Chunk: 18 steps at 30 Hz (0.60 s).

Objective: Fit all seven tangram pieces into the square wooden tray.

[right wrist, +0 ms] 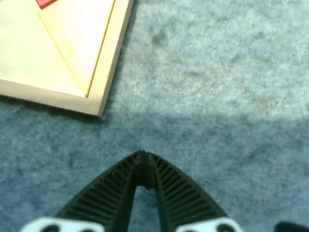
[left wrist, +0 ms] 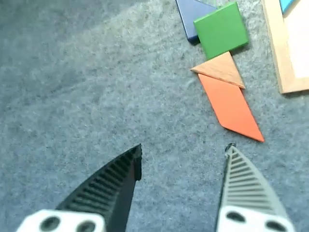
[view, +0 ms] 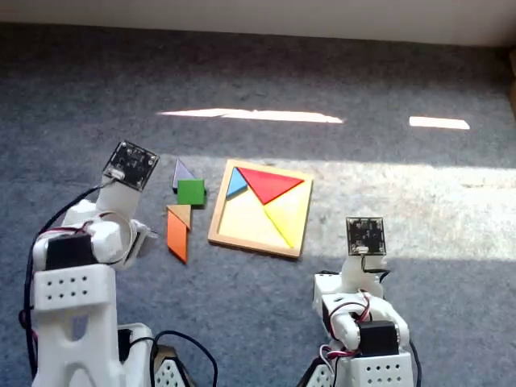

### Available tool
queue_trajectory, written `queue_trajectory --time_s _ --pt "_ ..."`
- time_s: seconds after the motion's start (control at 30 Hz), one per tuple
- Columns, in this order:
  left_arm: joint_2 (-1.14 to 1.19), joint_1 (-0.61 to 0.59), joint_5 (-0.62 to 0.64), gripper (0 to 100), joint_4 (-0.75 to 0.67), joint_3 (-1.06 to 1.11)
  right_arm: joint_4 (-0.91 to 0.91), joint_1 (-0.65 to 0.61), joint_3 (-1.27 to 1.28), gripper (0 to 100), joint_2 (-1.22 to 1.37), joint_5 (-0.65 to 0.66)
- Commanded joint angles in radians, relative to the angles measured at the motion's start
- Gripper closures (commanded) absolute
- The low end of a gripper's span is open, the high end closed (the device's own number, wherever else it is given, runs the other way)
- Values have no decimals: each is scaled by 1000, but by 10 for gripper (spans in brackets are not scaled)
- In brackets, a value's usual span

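- Four pieces lie outside the tray.
- We judge the orange piece nearest the spread left end effector, long axis slanted.
- Our right end effector is pressed together.

Just grey-blue carpet all over, short fuzzy pile, kinda mottled up close. Along the far edge, a pale strip, cream-ish, maybe wall or skirting, hard to tell. Sunlight on the carpet in patches: a thin bright sliver toward the far side, a smaller bright patch off to its right, plus a wide, softer lit band across the middle out to the right edge. Near side and far left corner in shade, noticeably darker. Same deal in the right wrist view: sunlit carpet further out, then a fairly clean shadow line and dimmer carpet closer in. Left wrist view mostly even shade, slightly darker toward one corner.
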Motion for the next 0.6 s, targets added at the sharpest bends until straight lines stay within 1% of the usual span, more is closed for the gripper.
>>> queue_trajectory --time_s 0.0,0.13,0.3,0.43,0.57 --pt "153 58 84 727 -51 -58 -21 13 125 993 -12 6" --pt "272 143 192 726 -106 -59 -21 13 125 993 -12 6" --pt "367 165 281 726 -221 -107 -54 59 125 993 -12 5" --pt "466 171 347 726 -232 -222 -61 67 125 993 -12 5" --pt "622 222 430 725 -230 -340 -62 67 125 993 -12 3"
